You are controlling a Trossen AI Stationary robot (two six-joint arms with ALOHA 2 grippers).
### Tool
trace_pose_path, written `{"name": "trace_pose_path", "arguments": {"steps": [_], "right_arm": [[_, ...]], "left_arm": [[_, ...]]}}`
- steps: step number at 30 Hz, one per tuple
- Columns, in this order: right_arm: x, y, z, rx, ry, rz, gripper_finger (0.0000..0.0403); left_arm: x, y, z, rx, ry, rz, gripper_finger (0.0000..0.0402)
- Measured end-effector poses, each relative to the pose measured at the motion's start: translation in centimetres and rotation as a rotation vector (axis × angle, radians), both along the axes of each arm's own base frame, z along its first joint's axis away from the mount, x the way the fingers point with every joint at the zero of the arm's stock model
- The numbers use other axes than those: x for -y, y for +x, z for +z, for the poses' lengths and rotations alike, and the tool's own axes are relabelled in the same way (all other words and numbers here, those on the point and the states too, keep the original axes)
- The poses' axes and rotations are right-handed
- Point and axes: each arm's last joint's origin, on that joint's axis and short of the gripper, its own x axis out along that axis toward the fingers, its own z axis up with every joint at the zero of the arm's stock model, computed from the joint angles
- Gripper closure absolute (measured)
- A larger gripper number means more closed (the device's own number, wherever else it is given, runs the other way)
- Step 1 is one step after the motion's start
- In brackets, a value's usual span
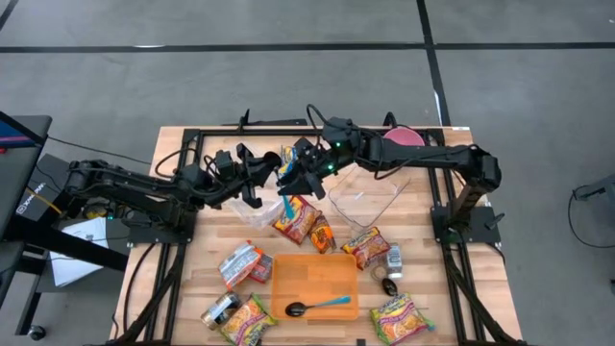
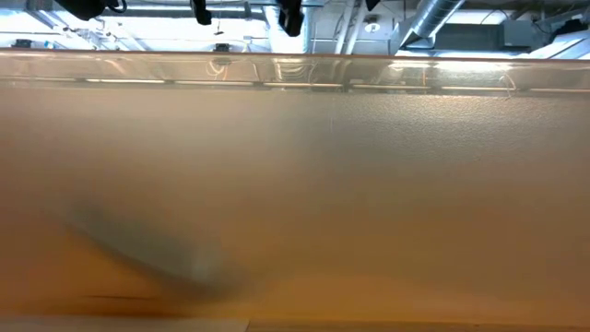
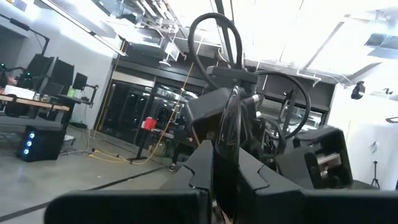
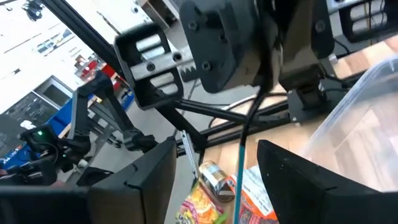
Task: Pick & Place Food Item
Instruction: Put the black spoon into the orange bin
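The right gripper (image 1: 291, 183) has its jaws spread around a blue-handled utensil (image 1: 288, 159) raised above the tabletop (image 1: 423, 288), facing the left gripper (image 1: 252, 173), whose jaws' state I cannot tell. This looks like a mid-air carry or handover; next comes closing the right gripper on the utensil.

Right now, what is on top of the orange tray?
A spoon with a dark bowl and blue handle lies on the orange tray; nothing else is on it. Whatever is beneath the tray is covered.

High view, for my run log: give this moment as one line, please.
left pincer: over clear tub | right pincer: facing it mid-table | orange tray: holds spoon
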Motion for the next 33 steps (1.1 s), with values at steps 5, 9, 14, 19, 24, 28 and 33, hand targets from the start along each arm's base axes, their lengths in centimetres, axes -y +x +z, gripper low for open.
{"name": "trace_pose_path", "arguments": {"steps": [5,9,14,19,24,28,33], "right_arm": [[0.3,-0.1,0.1,0.007,-0.001,-0.007,0.0219],[0.4,-0.1,0.1,0.013,-0.002,-0.009,0.0264],[0.3,0.0,0.1,0.012,-0.002,-0.006,0.0322],[0.0,0.0,0.2,0.013,-0.002,-0.001,0.0361],[-0.5,0.1,0.2,0.027,-0.024,0.015,0.0397],[-0.8,0.1,0.3,0.043,-0.026,0.033,0.0399],[-1.0,0.1,0.4,0.055,-0.031,0.042,0.04]], "left_arm": [[0.0,0.0,0.0,0.0,0.0,0.0,0.0391],[0.0,0.0,0.0,0.001,-0.001,0.0,0.0389],[0.0,0.0,0.0,0.009,-0.014,-0.008,0.039],[0.0,0.0,0.1,0.019,-0.03,-0.019,0.039],[0.1,-0.1,0.2,0.041,-0.031,-0.051,0.039],[0.1,-0.1,0.2,0.046,-0.031,-0.056,0.0391],[0.1,-0.1,0.3,0.059,-0.063,-0.074,0.0382]]}}
